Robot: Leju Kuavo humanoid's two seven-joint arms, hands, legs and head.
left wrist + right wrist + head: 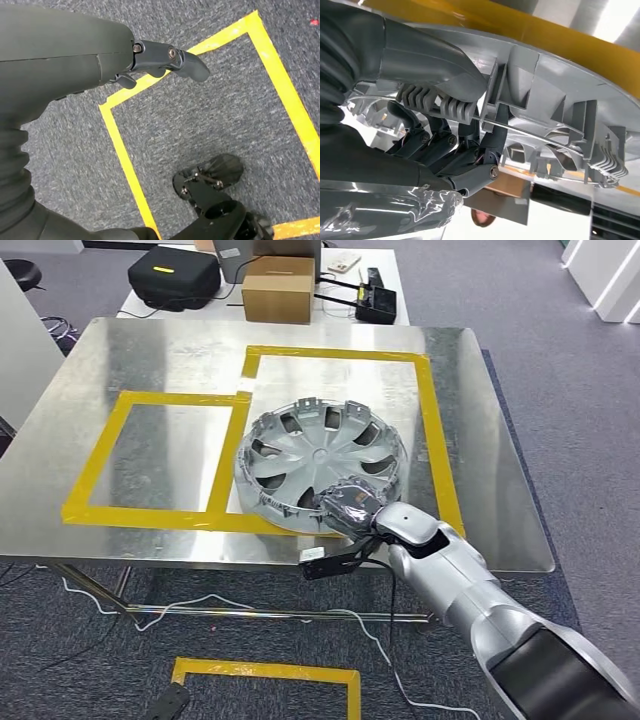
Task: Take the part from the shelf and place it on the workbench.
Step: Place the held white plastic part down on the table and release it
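the right hand (349, 505) grips the near rim of the silver plastic wheel cover (321, 448), lying flat on the steel workbench (90, 480).

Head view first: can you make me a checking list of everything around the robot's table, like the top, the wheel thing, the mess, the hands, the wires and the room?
Surface: metal workbench with two yellow tape rectangles.
Job's things: silver wheel cover lying inner side up on the bench, straddling the tape between the rectangles.
Clutter: nothing seen on the bench.
Hands: right hand grips the cover's near rim; left hand hangs over the carpet, holding nothing.
Cables: white cable on the floor under the bench; black cable by the right arm.
Surroundings: blue-grey carpet, yellow floor marking, back table with cardboard box and black case.
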